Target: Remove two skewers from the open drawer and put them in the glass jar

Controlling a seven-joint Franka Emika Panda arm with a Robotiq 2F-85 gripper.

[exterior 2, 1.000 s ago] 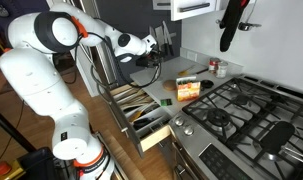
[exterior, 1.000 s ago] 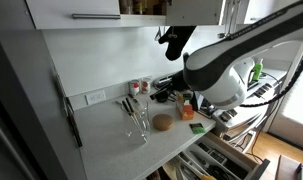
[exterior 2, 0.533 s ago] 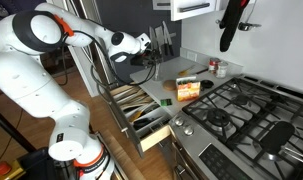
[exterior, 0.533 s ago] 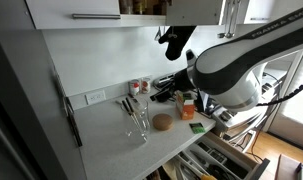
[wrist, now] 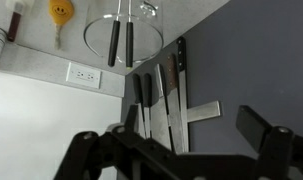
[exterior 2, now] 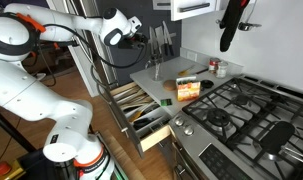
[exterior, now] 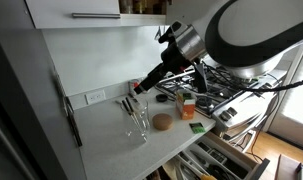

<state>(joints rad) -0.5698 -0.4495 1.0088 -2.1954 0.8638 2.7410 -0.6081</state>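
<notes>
Released and empty, the tool [wrist: 176, 140] hangs above the bench [exterior: 111, 135] well out from the back wall, its two jaws spread wide with nothing between them. It is well apart from the drawer [exterior 2: 154, 137]. That one drawer stands pulled out below the bench edge, beside the stove. Its light interior is split into lanes, and the long utensils in them lie with their long axes running front to back. From where I stand I cannot pick out the skewers among them, so I cannot tell which way they point. One glass jar [wrist: 120, 30] sits on the bench near the wall. The wrist view shows it upside down, with two dark, straight pieces inside that run along the jar's height. One wall outlet [wrist: 84, 73] is just beside it in that view, and a row of dark-handled knives [wrist: 156, 100] hangs on a dark panel. One flat brown disc [exterior: 163, 122] lies on the bench, apart from the tool, and one orange box [exterior 2: 188, 88] stands near the stove.
</notes>
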